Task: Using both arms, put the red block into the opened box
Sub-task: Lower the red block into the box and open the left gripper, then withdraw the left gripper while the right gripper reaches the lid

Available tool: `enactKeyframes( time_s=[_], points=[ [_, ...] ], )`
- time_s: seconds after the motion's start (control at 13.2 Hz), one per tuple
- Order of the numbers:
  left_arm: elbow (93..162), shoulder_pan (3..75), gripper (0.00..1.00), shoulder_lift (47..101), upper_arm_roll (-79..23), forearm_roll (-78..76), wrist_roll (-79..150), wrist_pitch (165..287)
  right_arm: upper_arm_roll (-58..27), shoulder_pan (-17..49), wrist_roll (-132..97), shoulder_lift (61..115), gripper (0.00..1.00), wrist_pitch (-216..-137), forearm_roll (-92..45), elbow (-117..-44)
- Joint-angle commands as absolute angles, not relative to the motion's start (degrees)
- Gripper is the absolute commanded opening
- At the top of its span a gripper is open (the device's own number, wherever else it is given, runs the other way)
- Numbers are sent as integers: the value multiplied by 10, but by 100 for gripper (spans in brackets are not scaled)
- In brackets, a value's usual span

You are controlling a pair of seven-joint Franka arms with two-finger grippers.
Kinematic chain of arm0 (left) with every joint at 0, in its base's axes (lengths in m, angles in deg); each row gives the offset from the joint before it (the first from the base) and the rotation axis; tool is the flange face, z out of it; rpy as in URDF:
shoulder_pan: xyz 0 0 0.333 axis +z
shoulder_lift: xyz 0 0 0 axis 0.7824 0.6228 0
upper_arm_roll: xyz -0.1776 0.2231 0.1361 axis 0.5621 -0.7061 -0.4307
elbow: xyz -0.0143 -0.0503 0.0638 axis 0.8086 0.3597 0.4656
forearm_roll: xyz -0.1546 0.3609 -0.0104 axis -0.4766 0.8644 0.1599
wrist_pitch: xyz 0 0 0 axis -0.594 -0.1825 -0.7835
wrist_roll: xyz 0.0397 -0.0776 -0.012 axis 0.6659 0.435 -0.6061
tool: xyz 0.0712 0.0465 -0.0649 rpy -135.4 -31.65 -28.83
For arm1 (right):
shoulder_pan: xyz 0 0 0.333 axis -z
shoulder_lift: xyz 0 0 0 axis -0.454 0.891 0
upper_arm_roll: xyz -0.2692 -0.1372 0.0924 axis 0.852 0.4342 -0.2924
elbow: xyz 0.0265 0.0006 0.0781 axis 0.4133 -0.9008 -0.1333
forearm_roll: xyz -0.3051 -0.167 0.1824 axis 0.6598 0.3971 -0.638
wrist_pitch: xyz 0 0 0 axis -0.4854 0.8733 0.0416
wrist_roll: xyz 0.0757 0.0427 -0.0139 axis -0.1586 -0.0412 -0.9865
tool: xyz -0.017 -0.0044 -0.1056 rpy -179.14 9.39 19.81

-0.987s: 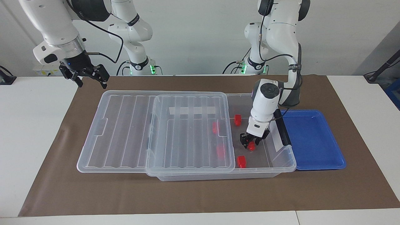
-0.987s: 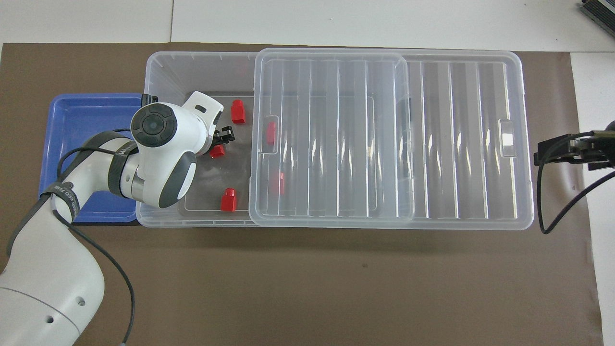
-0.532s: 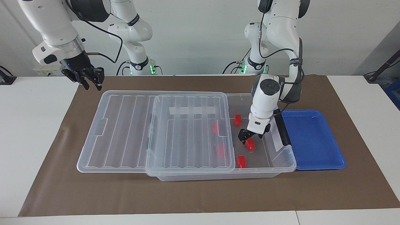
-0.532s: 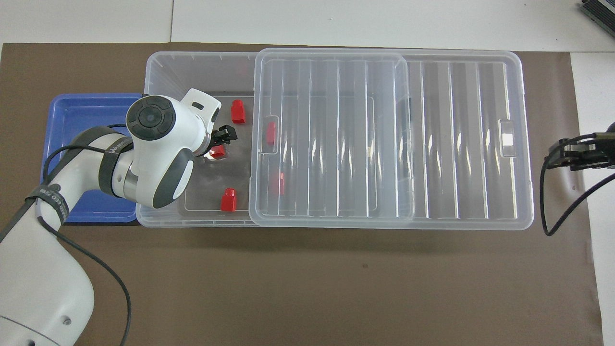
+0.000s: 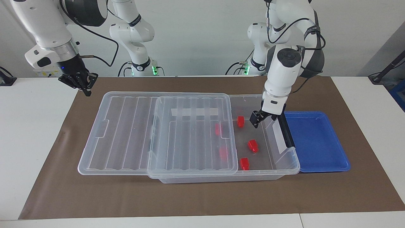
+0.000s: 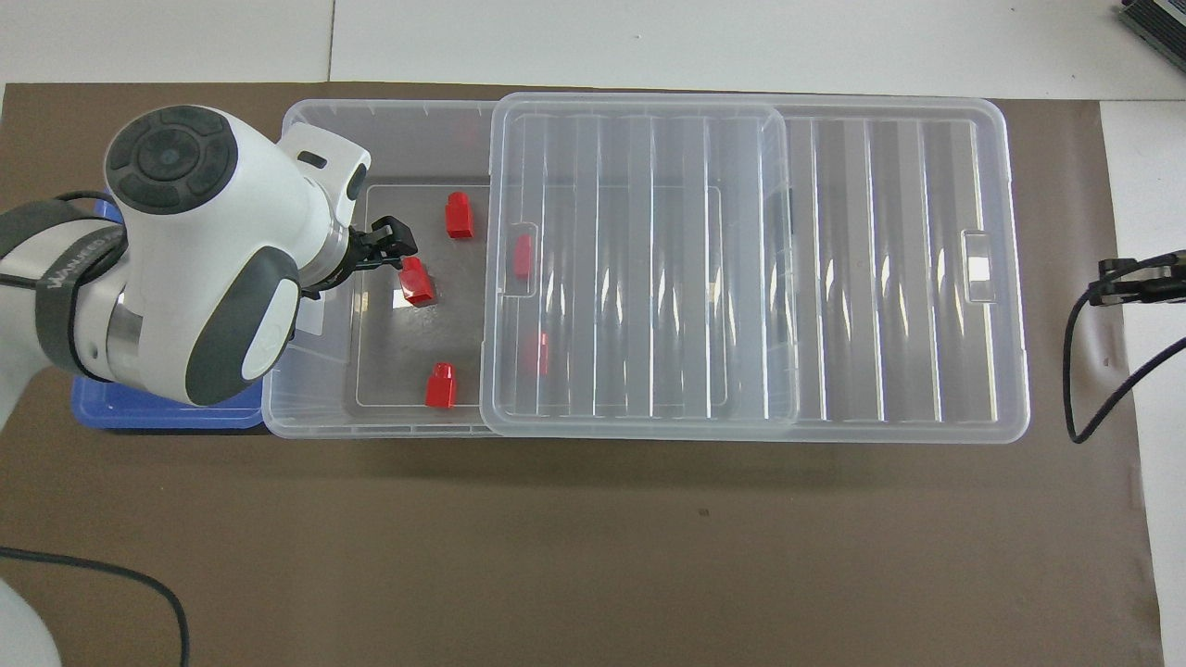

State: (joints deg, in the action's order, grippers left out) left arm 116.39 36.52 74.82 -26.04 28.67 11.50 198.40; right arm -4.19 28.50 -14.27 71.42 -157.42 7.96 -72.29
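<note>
The clear box (image 5: 287,157) (image 6: 371,130) stands open at the left arm's end, its ribbed lid (image 5: 126,133) (image 6: 880,278) slid toward the right arm's end. A red block (image 5: 252,145) (image 6: 416,281) lies free on the box floor. Two more red blocks (image 5: 240,121) (image 5: 244,163) lie beside it, and two show dimly under the lid. My left gripper (image 5: 257,120) (image 6: 389,239) hangs open and empty over the uncovered part of the box. My right gripper (image 5: 86,88) (image 6: 1107,289) is shut on nothing over the mat, off the lid's end.
A shallow blue tray (image 5: 319,142) (image 6: 139,415) sits against the box at the left arm's end, with nothing in it. A brown mat (image 5: 202,196) covers the table under everything. The box's black end handle (image 5: 286,134) stands just under the left wrist.
My left gripper has opened, left the red block on the box floor and risen out of the box. My right gripper has shut.
</note>
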Motion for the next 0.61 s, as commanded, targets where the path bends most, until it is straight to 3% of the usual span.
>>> enactKeyframes(
  time_s=[0.0,0.53],
  points=[
    [1134,371,100,730,-270,276,119,1926,-44,322,-202,733,0,-1619,79,-733],
    [1139,485,100,667,-272,276,373,1871,-45,331,-239,842,0,-1754,78,-732]
  ],
)
